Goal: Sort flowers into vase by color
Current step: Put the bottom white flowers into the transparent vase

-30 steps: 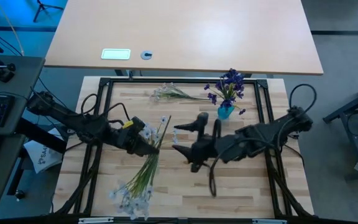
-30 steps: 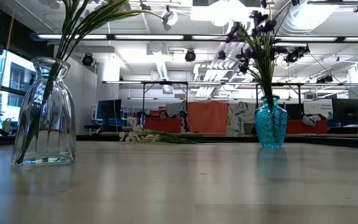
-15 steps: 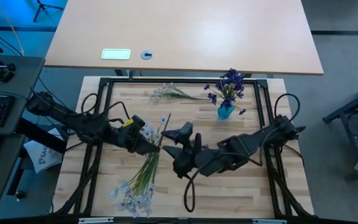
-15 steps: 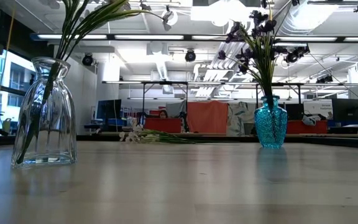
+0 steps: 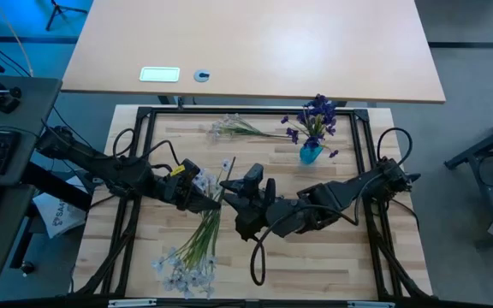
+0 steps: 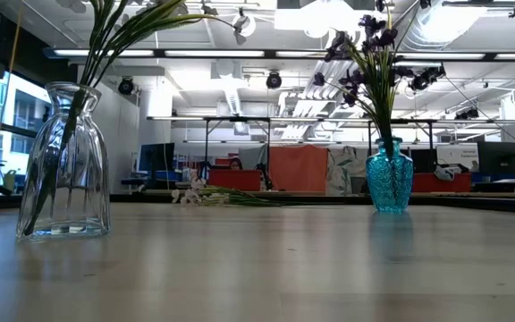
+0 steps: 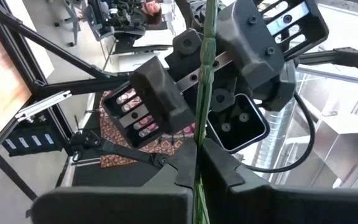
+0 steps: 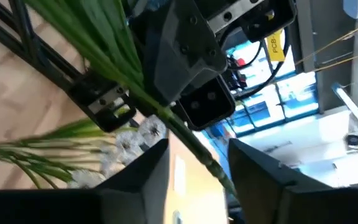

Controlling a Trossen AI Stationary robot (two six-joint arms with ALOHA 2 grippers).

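Note:
My left gripper [image 5: 210,202] is at the table's middle, shut on a slim green flower stem [image 7: 201,93] whose bare end [image 5: 226,163] points toward the far edge. My right gripper [image 5: 232,195] is open right beside it. Its fingers stand on either side of the same stem [image 8: 191,140], apart from it as far as shows. A clear glass vase [image 6: 63,170] holds a bunch of pale sprigs [image 5: 191,252]. A small blue vase [image 5: 311,154] holds the purple blooms [image 5: 317,113]. More pale sprigs [image 5: 238,128] lie flat near the far edge. My left gripper pinches the green stem [image 7: 198,186] between its two fingers, well away from the bloom. The fingers come level from the table's left and lie across the stem. The stem runs on past them toward the far edge; its bloom end is lost among the bunch's stems.
A black frame [image 5: 148,115] borders the wooden table, with cables along both sides. The blue vase [image 6: 389,174] stands at the far right, and the loose sprigs [image 6: 213,195] lie left of it. Bare wood lies in the near right part. A tan desk stands beyond the far edge.
My right gripper has moved toward the table's left, closing in on my left gripper until its open fingers straddle the held stem. My left gripper and the stem have stayed in place.

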